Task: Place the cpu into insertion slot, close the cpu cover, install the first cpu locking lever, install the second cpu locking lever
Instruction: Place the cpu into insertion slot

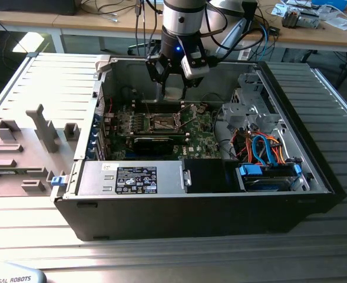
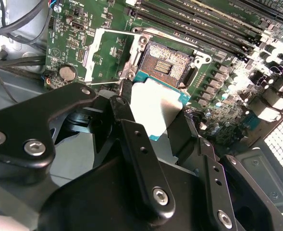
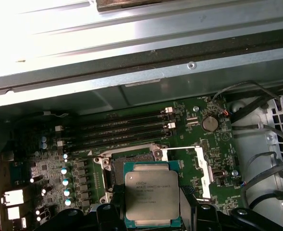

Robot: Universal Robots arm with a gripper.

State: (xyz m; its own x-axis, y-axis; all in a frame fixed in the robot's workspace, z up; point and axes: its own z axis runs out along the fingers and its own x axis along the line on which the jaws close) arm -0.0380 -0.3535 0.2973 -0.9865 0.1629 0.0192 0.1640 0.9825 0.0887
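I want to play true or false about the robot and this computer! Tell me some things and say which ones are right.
1. The gripper is holding the cpu. True.
2. The cpu is already lying in the insertion slot. False: the slot is empty and the chip is between the gripper's fingers.
3. The cpu cover is shut over the slot. False: it is swung open to one side of the slot.
4. The computer case is open, so the board inside shows. True.
5. Blue and orange cables sit inside the case at the exterior view's right. True.
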